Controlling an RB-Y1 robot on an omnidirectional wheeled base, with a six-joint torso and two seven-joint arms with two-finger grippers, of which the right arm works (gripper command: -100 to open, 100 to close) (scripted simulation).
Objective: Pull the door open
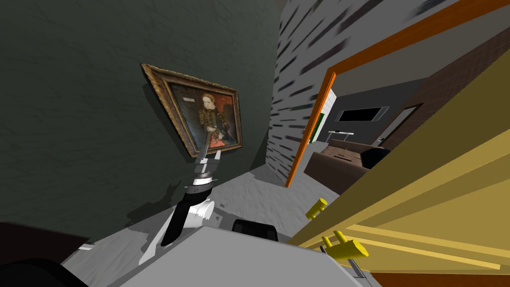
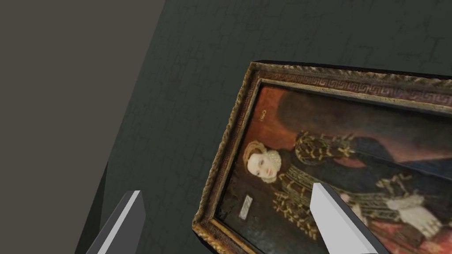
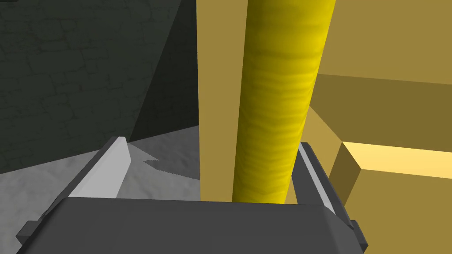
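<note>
- The door handle (image 3: 278, 97), a bright yellow round bar, stands between the open fingers of the right gripper (image 3: 212, 143). It lies right against one finger (image 3: 315, 172) and well clear of the other (image 3: 108, 169), so the fingers are around the bar but not closed on it.
- The bar runs along the edge of the door (image 1: 438, 164), just off its face.
- The door is ochre with raised panels. In the head view it stands ajar on my right, its handle (image 1: 348, 245) low near my chest.
- A second yellow handle piece (image 1: 316, 208) sticks out past the door's edge.
- Beyond the edge is an orange door frame (image 1: 311, 134), with a brown sofa (image 1: 343, 157) behind it.
- The floor (image 1: 249, 189) is grey.
- The left gripper (image 2: 227, 189) is held up to the left of the door, fingers apart and holding nothing.
</note>
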